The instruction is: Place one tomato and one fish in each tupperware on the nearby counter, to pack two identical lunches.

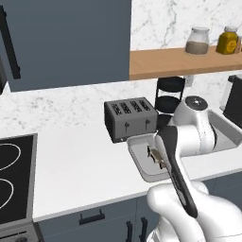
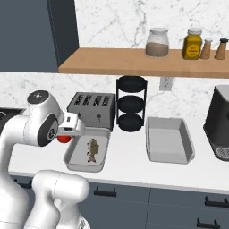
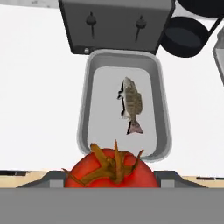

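Observation:
A glossy red tomato (image 3: pixel 111 173) with a brown stem sits between my gripper's (image 3: pixel 111 180) fingers, which are shut on it. It hangs above the near end of the left tupperware (image 3: pixel 85 113), a light grey tray on the white counter (image 2: pixel 125 156). One mottled olive-brown fish (image 3: pixel 131 105) lies in that tray. From the right base view, the tomato (image 2: pixel 64 138) peeks out beside the hand at the tray's (image 2: pixel 85 167) left rim, with the fish (image 2: pixel 92 150) inside. The second tupperware (image 2: pixel 169 138) stands to the right with nothing in it. The other fish and any other tomato are out of view.
A slotted grey toaster (image 2: pixel 91 107) stands right behind the left tray, and a black three-tier rack (image 2: pixel 131 103) beside it. A dark appliance (image 2: pixel 221 120) stands at the far right. A wooden shelf (image 2: pixel 134 60) with jars hangs above. The stove (image 1: pixel 14 175) lies to the left.

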### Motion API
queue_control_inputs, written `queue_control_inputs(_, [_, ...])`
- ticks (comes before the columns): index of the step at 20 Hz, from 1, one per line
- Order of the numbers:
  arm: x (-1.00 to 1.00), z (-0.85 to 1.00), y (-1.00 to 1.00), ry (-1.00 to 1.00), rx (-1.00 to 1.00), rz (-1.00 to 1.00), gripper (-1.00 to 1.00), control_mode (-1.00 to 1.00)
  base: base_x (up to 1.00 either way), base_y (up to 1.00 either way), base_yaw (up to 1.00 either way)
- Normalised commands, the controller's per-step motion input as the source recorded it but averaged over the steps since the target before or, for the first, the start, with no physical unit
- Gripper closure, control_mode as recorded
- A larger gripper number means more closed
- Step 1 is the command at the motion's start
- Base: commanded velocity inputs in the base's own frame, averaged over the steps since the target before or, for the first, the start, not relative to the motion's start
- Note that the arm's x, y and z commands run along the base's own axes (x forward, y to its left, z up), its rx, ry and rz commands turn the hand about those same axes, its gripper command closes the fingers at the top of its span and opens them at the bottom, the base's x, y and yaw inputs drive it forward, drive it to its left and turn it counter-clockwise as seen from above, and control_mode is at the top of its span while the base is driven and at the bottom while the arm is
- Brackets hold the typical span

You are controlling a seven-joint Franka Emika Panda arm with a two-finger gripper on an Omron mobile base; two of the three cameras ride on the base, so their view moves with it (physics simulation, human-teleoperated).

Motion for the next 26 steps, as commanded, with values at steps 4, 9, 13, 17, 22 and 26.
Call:
queue_control_inputs(4, [1.00,-1.00,0.15,0.06,-0.02,0.00,1.00,-1.00,0.00,0.00,0.00])
queue_control_inputs(9, [1.00,-0.92,0.00,0.14,0.00,0.00,1.00,-1.00,0.00,0.00,0.00])
queue_control_inputs(13, [0.76,-0.64,0.00,0.05,0.02,0.00,1.00,-1.00,0.00,0.00,0.00])
queue_control_inputs(17, [0.59,-0.51,0.02,0.05,0.00,0.00,1.00,-1.00,0.00,0.00,0.00])
queue_control_inputs(22, [0.25,-0.23,0.03,0.02,0.00,0.00,-1.00,-1.00,0.00,0.00,0.00])
queue_control_inputs(26, [0.00,0.00,0.00,0.02,0.00,-0.01,-1.00,-1.00,0.00,0.00,0.00])
